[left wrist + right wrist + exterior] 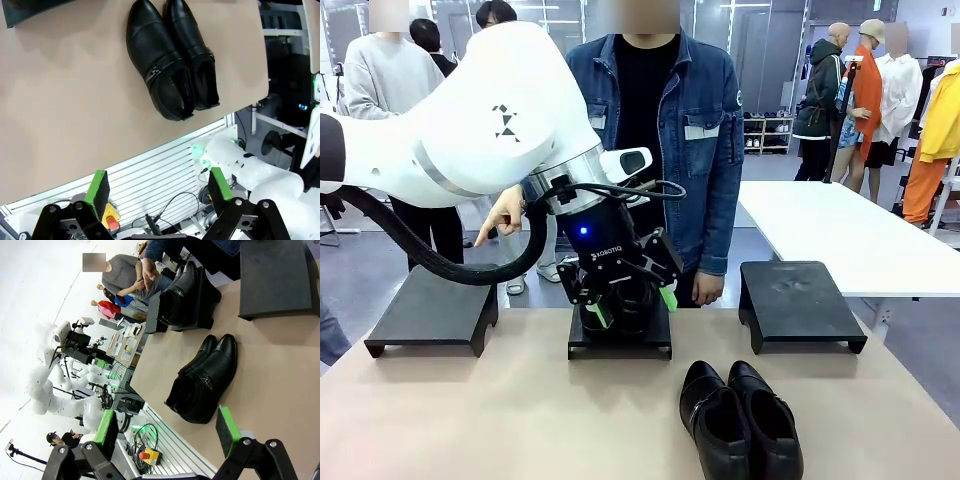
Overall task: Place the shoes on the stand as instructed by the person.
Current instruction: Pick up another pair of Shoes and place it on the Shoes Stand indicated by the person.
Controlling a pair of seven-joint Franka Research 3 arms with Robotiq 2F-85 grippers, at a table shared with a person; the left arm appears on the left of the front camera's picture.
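Observation:
One pair of glossy black shoes (740, 422) lies on the tan table, toes toward the person; it shows in the left wrist view (170, 60) and the right wrist view (205, 380) too. A second pair (184, 290) stands on the middle black stand (620, 342). My left gripper (632, 305) hangs open over that stand in the front view, covering most of that pair. Its green pads (98, 187) hold nothing. My right gripper (165, 432) is open and empty, back from the table. The person (660, 120) in a denim jacket points a finger (505, 218) down toward the left stand (435, 310).
A third black stand (800, 300) sits at the right of the table. A white table (840, 230) stands behind it to the right. My left arm's thick black cable (440, 262) loops above the left stand. Bare tabletop lies at the front left.

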